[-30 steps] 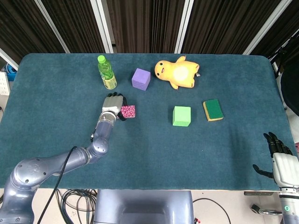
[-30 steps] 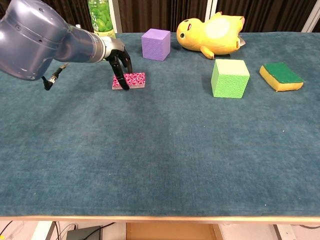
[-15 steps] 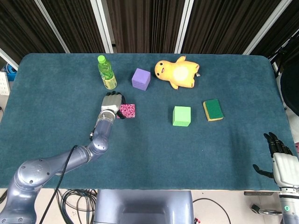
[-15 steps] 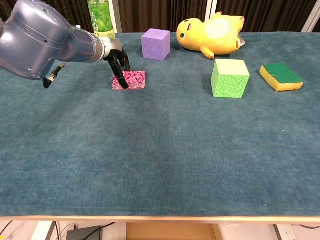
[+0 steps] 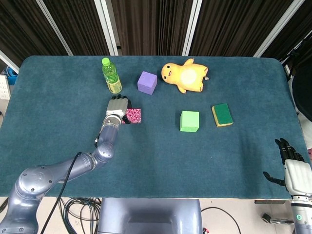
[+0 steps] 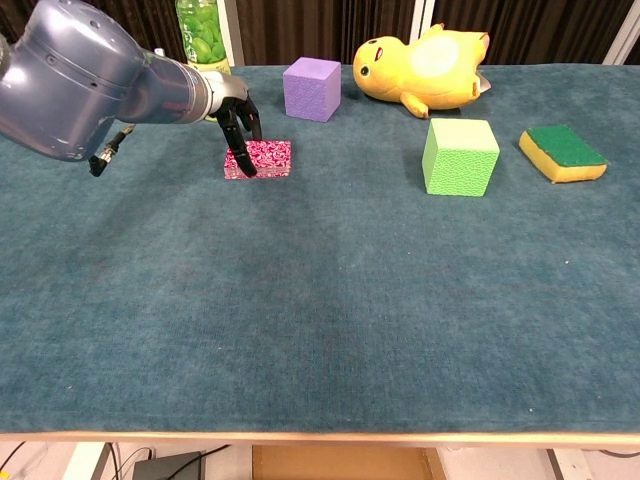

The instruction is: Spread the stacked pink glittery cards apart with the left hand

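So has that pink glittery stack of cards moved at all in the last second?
Yes, slightly. In the chest view the pink glittery cards under the left hand have slid away from the camera, toward the purple cube.

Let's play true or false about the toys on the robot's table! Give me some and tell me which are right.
1. The left hand touches the pink glittery cards. True.
2. The purple cube sits on the green cube. False: they stand apart on the table.
3. The yellow plush toy lies near the table's far edge. True.
4. The right hand holds the sponge. False: it holds nothing, far from the sponge.
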`<state>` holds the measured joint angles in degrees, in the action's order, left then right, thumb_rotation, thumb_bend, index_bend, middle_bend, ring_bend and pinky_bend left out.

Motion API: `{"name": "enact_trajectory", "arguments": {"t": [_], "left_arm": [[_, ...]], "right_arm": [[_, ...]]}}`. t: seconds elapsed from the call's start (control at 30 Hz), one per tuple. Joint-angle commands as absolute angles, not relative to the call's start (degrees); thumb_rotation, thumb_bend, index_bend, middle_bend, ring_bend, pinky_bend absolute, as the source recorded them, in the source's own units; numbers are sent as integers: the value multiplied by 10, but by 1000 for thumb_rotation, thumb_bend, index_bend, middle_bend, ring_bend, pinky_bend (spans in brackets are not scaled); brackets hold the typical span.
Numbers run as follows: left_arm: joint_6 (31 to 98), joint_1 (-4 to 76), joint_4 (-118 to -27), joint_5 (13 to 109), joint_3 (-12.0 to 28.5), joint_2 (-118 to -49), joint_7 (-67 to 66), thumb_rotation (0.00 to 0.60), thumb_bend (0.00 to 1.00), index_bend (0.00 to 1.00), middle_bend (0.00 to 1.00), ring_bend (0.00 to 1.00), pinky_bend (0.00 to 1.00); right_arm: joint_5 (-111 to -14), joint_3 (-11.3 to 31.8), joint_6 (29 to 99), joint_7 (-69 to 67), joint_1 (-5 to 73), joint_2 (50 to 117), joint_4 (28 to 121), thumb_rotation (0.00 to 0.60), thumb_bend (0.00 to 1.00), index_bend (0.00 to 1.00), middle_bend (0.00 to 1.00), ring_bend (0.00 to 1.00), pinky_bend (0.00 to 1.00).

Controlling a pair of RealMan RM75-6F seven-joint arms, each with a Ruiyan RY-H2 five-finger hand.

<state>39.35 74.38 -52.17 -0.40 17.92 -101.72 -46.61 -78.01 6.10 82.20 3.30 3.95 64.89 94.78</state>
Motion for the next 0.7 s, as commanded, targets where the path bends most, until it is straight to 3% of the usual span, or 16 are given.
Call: {"name": "enact_trajectory", "arguments": {"t": [0.03,0.7], "left_arm": [[397,743,-528,-6,180,-1013,-470,600,215,484,210,50,18],[403,726,-604,-6,188,-966,-454,600,216,493,211,50,19]], "right_arm": [[-780,61,822,33,40,649,948,600,153,77,43,125,226],[-776,61,817,31,41,647,951,600,153,77,43,125,227]]}}
